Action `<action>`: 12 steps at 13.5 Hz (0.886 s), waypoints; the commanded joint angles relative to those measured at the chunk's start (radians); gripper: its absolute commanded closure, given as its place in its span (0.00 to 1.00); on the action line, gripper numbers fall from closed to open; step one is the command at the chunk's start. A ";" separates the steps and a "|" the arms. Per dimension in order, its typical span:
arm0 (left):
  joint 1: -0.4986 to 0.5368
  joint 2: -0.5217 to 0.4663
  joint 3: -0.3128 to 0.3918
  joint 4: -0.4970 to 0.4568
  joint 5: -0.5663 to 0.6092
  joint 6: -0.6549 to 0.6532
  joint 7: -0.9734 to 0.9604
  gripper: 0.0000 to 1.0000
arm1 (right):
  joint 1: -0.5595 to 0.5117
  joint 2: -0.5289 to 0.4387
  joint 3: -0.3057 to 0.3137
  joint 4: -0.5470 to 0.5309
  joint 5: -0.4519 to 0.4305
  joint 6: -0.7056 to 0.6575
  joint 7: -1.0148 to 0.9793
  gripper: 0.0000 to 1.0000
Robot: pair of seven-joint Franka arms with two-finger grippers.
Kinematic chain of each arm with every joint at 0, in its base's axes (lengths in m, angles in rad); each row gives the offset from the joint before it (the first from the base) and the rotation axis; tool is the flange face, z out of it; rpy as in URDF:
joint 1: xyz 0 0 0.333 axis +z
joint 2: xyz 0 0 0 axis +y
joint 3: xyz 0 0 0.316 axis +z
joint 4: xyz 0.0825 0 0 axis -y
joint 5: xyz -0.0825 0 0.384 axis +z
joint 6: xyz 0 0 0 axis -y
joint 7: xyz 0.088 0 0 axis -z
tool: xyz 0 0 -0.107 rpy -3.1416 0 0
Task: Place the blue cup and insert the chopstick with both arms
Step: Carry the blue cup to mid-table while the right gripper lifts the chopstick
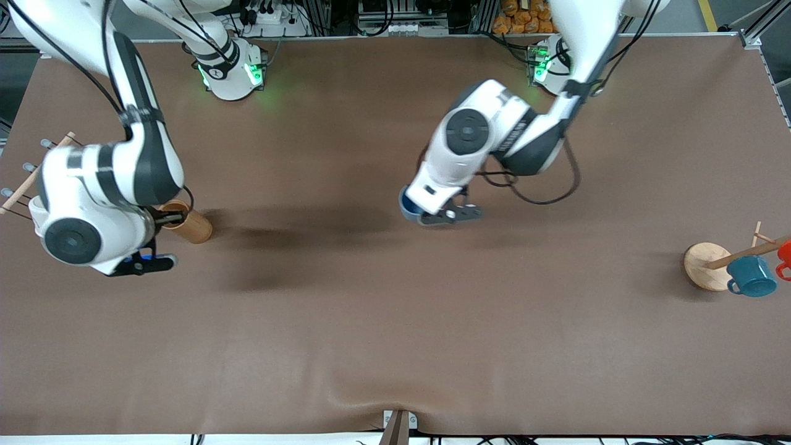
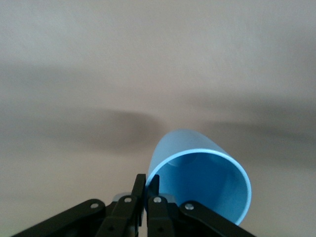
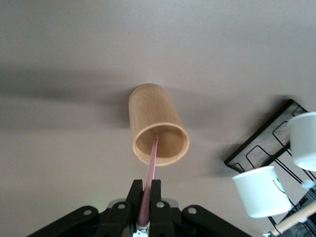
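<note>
My left gripper (image 2: pixel 146 190) is shut on the rim of the light-blue cup (image 2: pixel 197 177), one finger inside and one outside. In the front view the blue cup (image 1: pixel 408 207) shows only as an edge under the left hand, at the middle of the table. My right gripper (image 3: pixel 146 191) is shut on the thin pale-pink chopstick (image 3: pixel 151 165). The chopstick's tip reaches into the mouth of a tan wooden holder cup (image 3: pixel 157 123). In the front view the right gripper (image 1: pixel 168 217) is at the mouth of the wooden holder (image 1: pixel 190 226), near the right arm's end of the table.
A black wire rack (image 3: pixel 276 148) with white mugs (image 3: pixel 259 191) and a wooden dowel (image 1: pixel 37 173) stands at the right arm's end. A wooden mug tree (image 1: pixel 707 266) with a teal mug (image 1: pixel 751 276) and a red mug (image 1: pixel 785 254) stands at the left arm's end.
</note>
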 commanded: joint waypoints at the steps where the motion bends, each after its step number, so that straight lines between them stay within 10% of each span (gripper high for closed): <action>1: -0.076 0.123 0.017 0.121 0.015 -0.011 -0.092 1.00 | 0.002 -0.105 0.008 -0.005 -0.006 -0.016 0.000 1.00; 9: -0.104 0.191 0.017 0.157 0.075 0.003 -0.177 1.00 | 0.016 -0.170 0.014 0.069 0.155 -0.016 -0.097 1.00; 11: -0.100 0.191 0.017 0.157 0.075 0.003 -0.209 0.47 | 0.034 -0.168 0.014 0.069 0.212 -0.012 -0.097 1.00; 12: -0.098 0.188 0.018 0.156 0.076 0.003 -0.221 0.00 | 0.051 -0.168 0.014 0.069 0.239 -0.009 -0.097 1.00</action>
